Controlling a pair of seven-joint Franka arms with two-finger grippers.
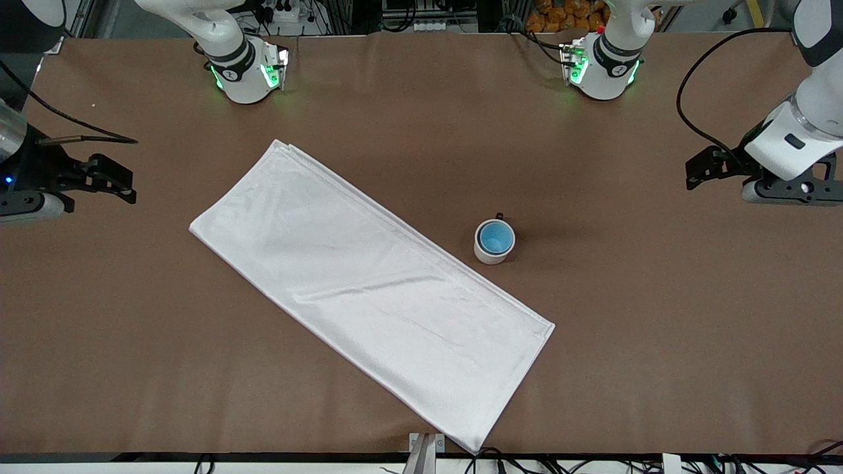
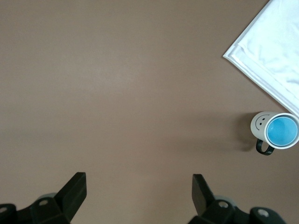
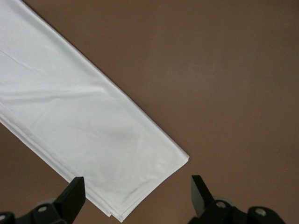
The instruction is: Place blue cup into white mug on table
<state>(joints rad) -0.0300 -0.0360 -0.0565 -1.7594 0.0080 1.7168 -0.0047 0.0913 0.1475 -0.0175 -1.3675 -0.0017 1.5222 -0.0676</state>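
The blue cup (image 1: 494,237) sits inside the white mug (image 1: 489,256), which stands upright on the brown table (image 1: 658,342) beside the long edge of the white cloth. In the left wrist view the mug (image 2: 259,124) shows a smiley face and a dark handle, with the blue cup (image 2: 282,131) in it. My left gripper (image 1: 693,174) is open and empty, up over the table at the left arm's end, well apart from the mug; its own view shows it open too (image 2: 138,180). My right gripper (image 1: 125,184) is open and empty at the right arm's end (image 3: 138,183).
A large white folded cloth (image 1: 369,289) lies slantwise across the middle of the table; it also shows in the left wrist view (image 2: 275,46) and the right wrist view (image 3: 70,116). Both robot bases (image 1: 247,69) stand along the table's edge farthest from the front camera.
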